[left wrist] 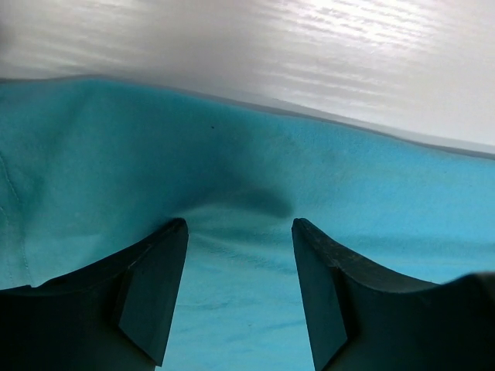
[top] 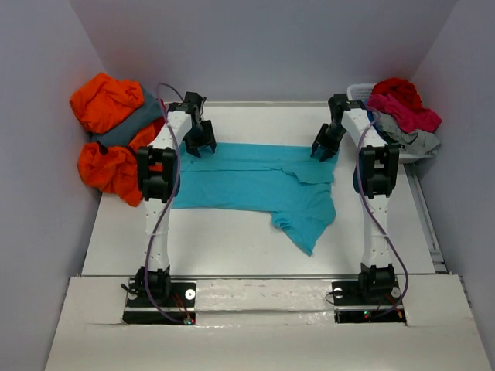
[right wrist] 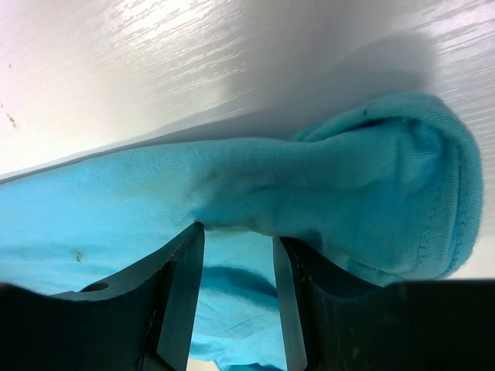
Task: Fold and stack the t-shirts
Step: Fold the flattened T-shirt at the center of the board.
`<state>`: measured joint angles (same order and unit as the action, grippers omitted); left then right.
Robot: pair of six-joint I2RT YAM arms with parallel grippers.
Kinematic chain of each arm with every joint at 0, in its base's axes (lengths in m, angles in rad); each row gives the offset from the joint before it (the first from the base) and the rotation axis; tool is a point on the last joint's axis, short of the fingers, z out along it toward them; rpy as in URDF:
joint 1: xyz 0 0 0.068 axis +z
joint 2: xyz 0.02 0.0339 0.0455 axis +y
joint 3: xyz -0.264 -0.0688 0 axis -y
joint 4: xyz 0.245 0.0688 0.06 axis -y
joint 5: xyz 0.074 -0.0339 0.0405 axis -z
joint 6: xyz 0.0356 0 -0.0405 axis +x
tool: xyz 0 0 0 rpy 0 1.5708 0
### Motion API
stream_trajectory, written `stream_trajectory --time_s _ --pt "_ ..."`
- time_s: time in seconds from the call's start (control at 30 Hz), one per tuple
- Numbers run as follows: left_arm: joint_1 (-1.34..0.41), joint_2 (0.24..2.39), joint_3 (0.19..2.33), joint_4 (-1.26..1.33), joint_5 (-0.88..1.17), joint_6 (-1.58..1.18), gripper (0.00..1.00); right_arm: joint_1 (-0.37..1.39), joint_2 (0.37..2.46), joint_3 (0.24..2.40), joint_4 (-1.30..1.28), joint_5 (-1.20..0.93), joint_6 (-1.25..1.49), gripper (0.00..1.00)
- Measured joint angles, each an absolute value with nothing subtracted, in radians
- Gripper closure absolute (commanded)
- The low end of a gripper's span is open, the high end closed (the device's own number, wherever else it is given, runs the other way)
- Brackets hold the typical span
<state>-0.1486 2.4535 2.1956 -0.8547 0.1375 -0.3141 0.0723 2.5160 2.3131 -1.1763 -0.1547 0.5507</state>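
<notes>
Where three plain, pale grey walls close in a small booth, a white table fills the space between them. Its top is smooth with a faint streaked grain and shines under the light in both wrist views. A white ledge runs along the near edge and carries the black bases of both arms.

A turquoise shirt lies flat across the middle of the table, stretched left to right, with one part trailing toward the near side in a point. The left gripper sits on the shirt's far left edge, jaws apart, with a low ridge of cloth just ahead of its tips. The right gripper is at the far right corner, jaws also apart with a narrower gap, beside a rolled, hemmed fold of the shirt.

Against the left wall rests a heap of orange shirts with a slate grey one among them. At the far right corner a white basket holds red, pink and light grey shirts, piled above its rim.
</notes>
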Motion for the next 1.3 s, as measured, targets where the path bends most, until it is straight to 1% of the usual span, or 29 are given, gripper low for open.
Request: stream_trajectory --time_s 0.27,0.57,0.87,0.97,1.17,1.27,1.3 --pt "-0.178 2.497 2.273 -0.822 0.122 -0.297 0.27 0.065 2.522 2.332 -1.185 -0.110 0.540 0.51" --pt "-0.188 2.526 2.320 -0.771 0.123 -0.275 0.25 0.056 2.521 2.335 -1.182 -0.082 0.538 0.45" --pt "-0.189 2.516 2.320 -0.755 0.031 -0.266 0.24 0.047 2.420 2.279 -1.143 -0.064 0.499 0.41" --pt "-0.191 2.467 2.275 -0.752 -0.004 -0.266 0.24 0.051 2.367 2.279 -1.142 -0.064 0.484 0.40" --pt "-0.193 2.283 2.162 -0.770 -0.084 -0.268 0.24 0.087 2.261 2.246 -1.147 -0.094 0.471 0.40" --pt "-0.197 2.168 2.033 -0.756 -0.120 -0.275 0.24 0.123 2.186 2.129 -1.134 -0.108 0.465 0.40" --pt "-0.200 2.103 1.942 -0.745 -0.132 -0.279 0.24 0.144 2.147 2.064 -1.136 -0.111 0.462 0.41"
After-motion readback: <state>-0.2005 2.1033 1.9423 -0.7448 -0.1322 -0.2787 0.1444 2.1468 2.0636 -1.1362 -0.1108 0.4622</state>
